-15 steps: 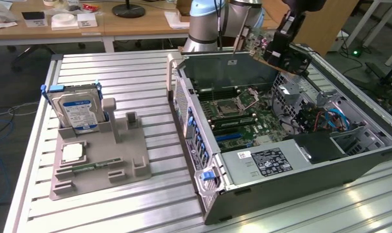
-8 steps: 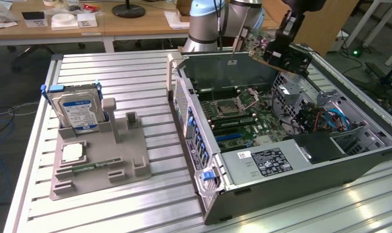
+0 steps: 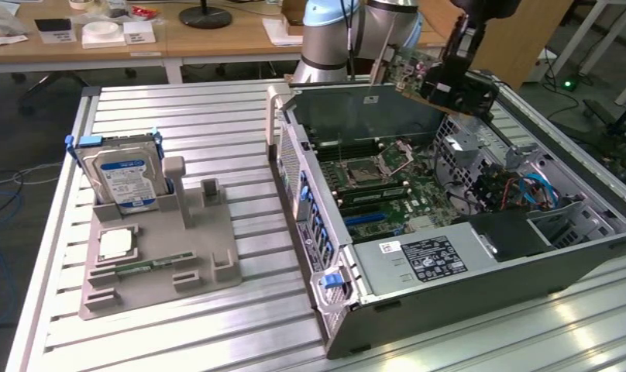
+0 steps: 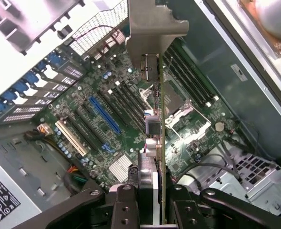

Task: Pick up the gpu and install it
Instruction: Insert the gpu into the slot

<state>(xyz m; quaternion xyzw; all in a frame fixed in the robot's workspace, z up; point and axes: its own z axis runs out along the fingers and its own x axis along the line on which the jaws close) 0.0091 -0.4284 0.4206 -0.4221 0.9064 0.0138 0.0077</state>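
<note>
Closest to my wrist camera are my own fingers (image 4: 126,202), dark and pressed in from both sides on the near end of the gpu (image 4: 155,143). My gripper (image 4: 152,200) is closed to a narrow gap with the card clamped in it. From here I see the gpu edge-on, a thin green line with small silver parts along it, and its silver metal bracket (image 4: 152,24) at the end away from me. Beyond the card lies the motherboard (image 4: 121,95), with a blue slot (image 4: 104,114), a pale slot beside it and the long dark memory slots.

In the exterior view the gripper (image 3: 452,81) holds the gpu (image 3: 417,74) up in the air over the far end of the open computer case (image 3: 561,256). The card is tilted and clear of the motherboard (image 3: 396,194), touching nothing but my fingers. Its green face turns toward the exterior view's left.

The case lies on its side on the slatted metal desk (image 3: 189,116), with the labelled power supply (image 3: 421,260) at its near end. Well apart, toward the exterior view's left, a grey holder (image 3: 210,232) rests on the desk. A hard drive (image 3: 127,178) with a blue-white label stands upright in it, and a narrow green memory stick (image 3: 148,267) lies flat on it nearer the camera.
</note>
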